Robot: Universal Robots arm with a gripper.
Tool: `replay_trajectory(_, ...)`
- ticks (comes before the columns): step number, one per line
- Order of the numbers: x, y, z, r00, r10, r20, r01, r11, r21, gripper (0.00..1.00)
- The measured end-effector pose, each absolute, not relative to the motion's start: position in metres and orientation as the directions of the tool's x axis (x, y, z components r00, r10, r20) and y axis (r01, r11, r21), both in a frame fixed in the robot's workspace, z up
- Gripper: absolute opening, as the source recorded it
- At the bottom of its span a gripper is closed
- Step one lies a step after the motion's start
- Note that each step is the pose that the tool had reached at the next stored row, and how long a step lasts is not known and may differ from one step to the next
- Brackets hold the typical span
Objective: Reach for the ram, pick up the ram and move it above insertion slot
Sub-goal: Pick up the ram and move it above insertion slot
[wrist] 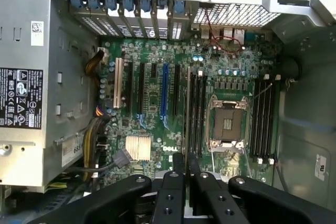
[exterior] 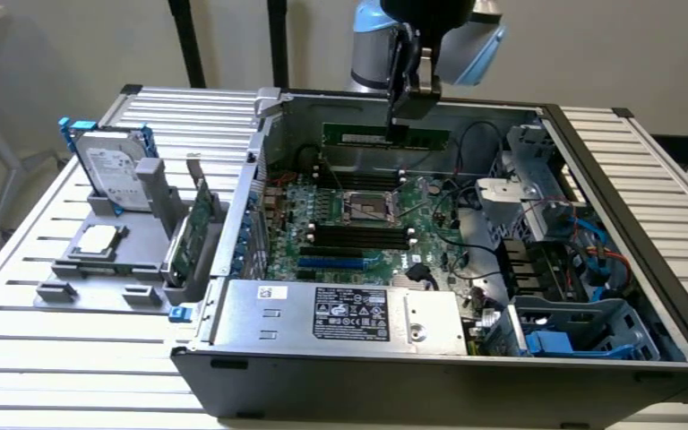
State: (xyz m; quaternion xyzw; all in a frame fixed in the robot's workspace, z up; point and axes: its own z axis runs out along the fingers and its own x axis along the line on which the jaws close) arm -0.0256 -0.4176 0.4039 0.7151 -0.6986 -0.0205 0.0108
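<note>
The ram (exterior: 368, 136) is a long, thin green stick hanging level over the back of the open computer case (exterior: 631, 224). My gripper (exterior: 398, 128) comes down from above and is shut on it near its middle. Below it on the motherboard lie the black memory slots (exterior: 350, 235) beside the processor socket (exterior: 368, 204). In the wrist view my gripper (wrist: 186, 169) has its two dark fingers (wrist: 177, 182) close together, looking down on the board, with the long black slots (wrist: 197, 114) just beyond the tips. A second bank of slots (wrist: 262, 119) lies on the other side of the socket (wrist: 228, 124).
At the exterior view's left, a grey holder carries a silver hard drive in a blue frame (exterior: 111, 170) and a green expansion card (exterior: 194, 224). The power supply (exterior: 344, 313) fills the case's near side. Cables and a drive cage (exterior: 541, 179) crowd the right.
</note>
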Motion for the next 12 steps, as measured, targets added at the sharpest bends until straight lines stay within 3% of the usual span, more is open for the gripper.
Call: replay_trajectory(12,-0.0232,-0.4147,0.4008,0.004,-1.000,-0.014,-0.999,-0.005,0.044,0.14)
